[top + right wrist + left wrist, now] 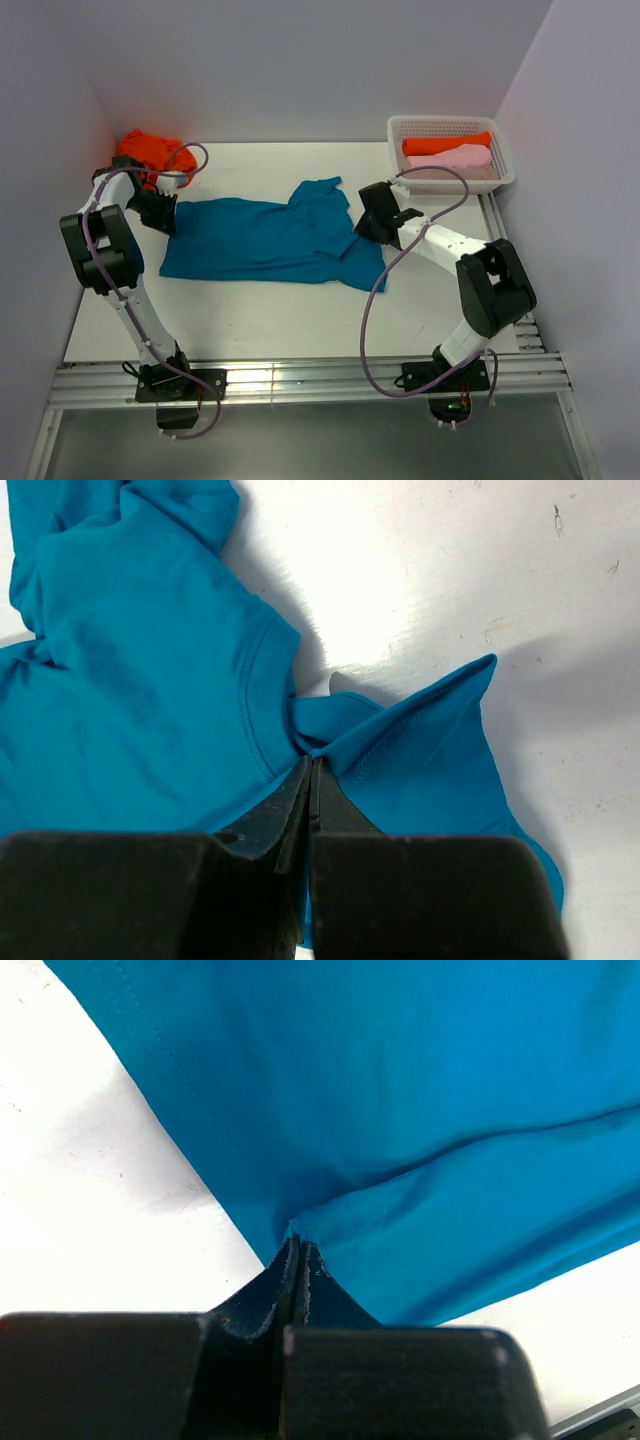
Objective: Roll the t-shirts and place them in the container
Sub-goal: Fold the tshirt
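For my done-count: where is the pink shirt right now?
In the top view, the pink shirt lies in the white basket at the far right, on the near side of an orange shirt.

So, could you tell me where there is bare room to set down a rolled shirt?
Widest: the near strip of table between the teal t-shirt and the arm bases. Narrower: behind the shirt, between the orange shirt pile and the basket. Crowded: both shirt ends, where the left gripper and right gripper pinch it.

No readable text or labels appear anywhere.
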